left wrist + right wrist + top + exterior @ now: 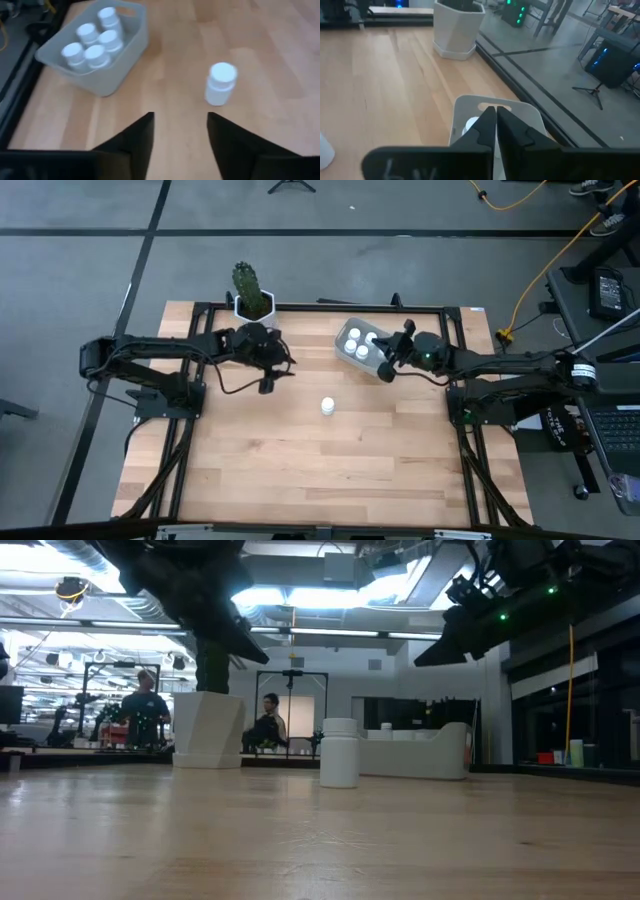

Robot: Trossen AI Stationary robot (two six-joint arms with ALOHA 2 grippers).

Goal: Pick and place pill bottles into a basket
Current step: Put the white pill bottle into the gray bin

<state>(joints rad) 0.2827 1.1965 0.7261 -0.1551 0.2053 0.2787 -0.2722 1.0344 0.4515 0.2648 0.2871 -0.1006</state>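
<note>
Your right gripper (495,127) sits pinched shut, empty, above the basket (345,332), hiding part of it. Five pill bottles (94,55) inside; one bottle (220,83) upright mid-table. Left gripper (180,125) hovers parted, holding nothing.

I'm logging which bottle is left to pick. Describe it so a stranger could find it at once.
Start at the shallow pale grey-blue plastic tray at the far side of the light wooden table, beside the white hexagonal cactus pot. Nearer the table's middle stands one tiny white cylindrical pill bottle, upright on bare wood. Unlike the five identical bottles, it is outside the tray, alone.
</note>
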